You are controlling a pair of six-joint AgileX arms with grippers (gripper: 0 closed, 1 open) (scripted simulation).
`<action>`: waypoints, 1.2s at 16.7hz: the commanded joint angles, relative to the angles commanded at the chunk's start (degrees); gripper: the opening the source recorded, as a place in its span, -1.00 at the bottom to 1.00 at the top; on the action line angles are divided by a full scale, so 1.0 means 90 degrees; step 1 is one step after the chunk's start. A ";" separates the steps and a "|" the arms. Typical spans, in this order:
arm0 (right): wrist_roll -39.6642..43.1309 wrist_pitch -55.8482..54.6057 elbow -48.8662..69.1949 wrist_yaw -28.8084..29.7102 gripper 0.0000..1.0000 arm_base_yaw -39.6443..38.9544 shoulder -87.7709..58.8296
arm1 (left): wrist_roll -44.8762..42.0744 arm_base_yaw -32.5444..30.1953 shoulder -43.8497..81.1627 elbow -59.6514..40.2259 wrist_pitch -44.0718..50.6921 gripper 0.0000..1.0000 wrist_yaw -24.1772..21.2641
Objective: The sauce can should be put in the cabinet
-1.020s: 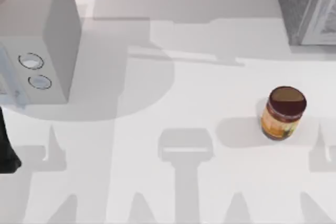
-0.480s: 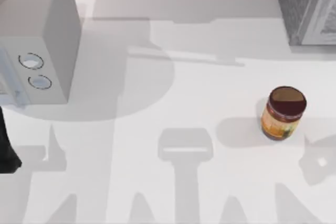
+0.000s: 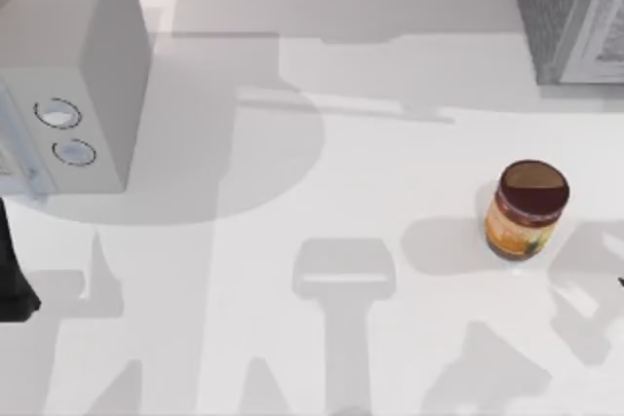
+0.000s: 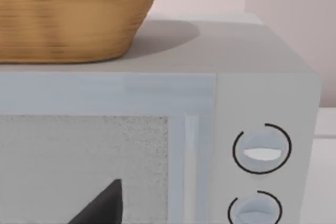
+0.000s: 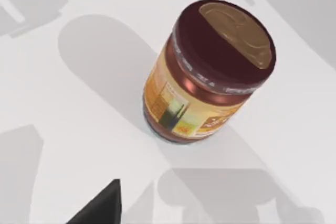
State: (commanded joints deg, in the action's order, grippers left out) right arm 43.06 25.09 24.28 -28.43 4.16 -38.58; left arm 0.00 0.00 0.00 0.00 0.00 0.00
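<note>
The white surface carries the sauce can, upright at the right, well apart from the cabinet in the far right corner. A microwave stands left. I cannot tell either claw's opening.

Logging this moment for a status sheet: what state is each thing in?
sauce can: upright on the table, lid on, untouched
cabinet: at the table's far right, door state cannot be told
microwave: on the left, door shut
basket: resting on the microwave's top
</note>
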 joint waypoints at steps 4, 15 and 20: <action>0.1370 0.0835 0.0763 -0.0753 1.00 0.0192 -0.1247 | 0.0000 0.0000 0.0000 0.0000 0.0000 1.00 0.0000; 0.5123 0.3032 0.2761 -0.2860 1.00 0.0297 -0.4575 | 0.0000 0.0000 0.0000 0.0000 0.0000 1.00 0.0000; 0.6715 0.3957 0.3636 -0.3594 1.00 0.0430 -0.6041 | 0.0000 0.0000 0.0000 0.0000 0.0000 1.00 0.0000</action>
State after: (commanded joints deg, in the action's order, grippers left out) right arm 103.50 60.70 57.00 -60.78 8.03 -92.95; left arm 0.00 0.00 0.00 0.00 0.00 0.00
